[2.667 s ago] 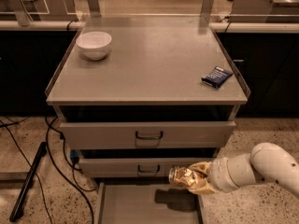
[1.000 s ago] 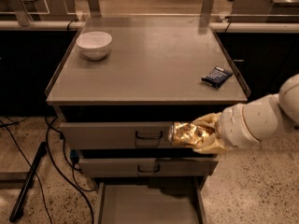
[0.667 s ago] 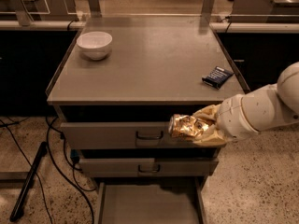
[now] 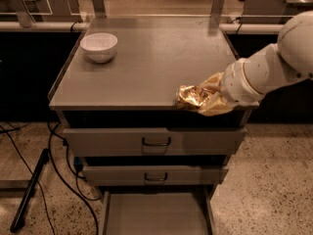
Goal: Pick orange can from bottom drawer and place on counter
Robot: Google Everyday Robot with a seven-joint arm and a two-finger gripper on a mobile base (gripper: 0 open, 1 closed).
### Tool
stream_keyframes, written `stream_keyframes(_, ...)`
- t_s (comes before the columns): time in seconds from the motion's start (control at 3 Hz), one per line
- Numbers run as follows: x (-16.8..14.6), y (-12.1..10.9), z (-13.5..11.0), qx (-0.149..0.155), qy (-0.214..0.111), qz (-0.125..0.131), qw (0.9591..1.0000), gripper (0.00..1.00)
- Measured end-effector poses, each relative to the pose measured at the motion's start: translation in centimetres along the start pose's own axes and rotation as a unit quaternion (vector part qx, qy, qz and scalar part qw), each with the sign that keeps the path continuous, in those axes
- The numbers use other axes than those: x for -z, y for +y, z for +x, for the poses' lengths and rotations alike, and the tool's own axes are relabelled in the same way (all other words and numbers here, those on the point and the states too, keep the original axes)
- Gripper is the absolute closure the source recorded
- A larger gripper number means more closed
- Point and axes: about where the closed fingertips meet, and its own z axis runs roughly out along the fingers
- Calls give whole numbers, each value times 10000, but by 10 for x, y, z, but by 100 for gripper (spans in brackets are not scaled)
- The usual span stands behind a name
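Camera view, looking down on the front of a grey drawer cabinet.

Coming in from the right on a thick white arm (image 4: 274, 67): the gripper (image 4: 207, 98), low over the front right part of the counter (image 4: 156, 58). Clamped on the orange can (image 4: 189, 97), with one pale finger above it and one below. Can lying on its side, sticking out leftward past the fingertips, its gold and brown skin catching the light. Placed right at the counter's front edge, partly overlapping the rim line. Impossible to tell whether touching the metal top or just above it.

Far from the can, at the back left corner of the counter: a white bowl (image 4: 99, 46), upright.

Below the counter, two wider drawers, an upper drawer (image 4: 156, 141) and a middle drawer (image 4: 155, 177), each with a dark loop handle, both closed.

Lowest of all, the bottom drawer (image 4: 156, 214), pulled out toward the camera, showing only its flat grey floor and low side walls. Well below the gripper and the can.

On the speckled floor to the left: dark cables (image 4: 61, 175) and a black bar (image 4: 29, 195).
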Motion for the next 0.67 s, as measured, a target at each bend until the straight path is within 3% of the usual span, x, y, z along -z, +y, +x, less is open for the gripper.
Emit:
stream_keyframes(0.33, -9, -47, -14, 84, 15, 38, 10000, 100)
stream_keyframes(0.67, -22, -70, -23, 103, -62, -3, 9999, 100)
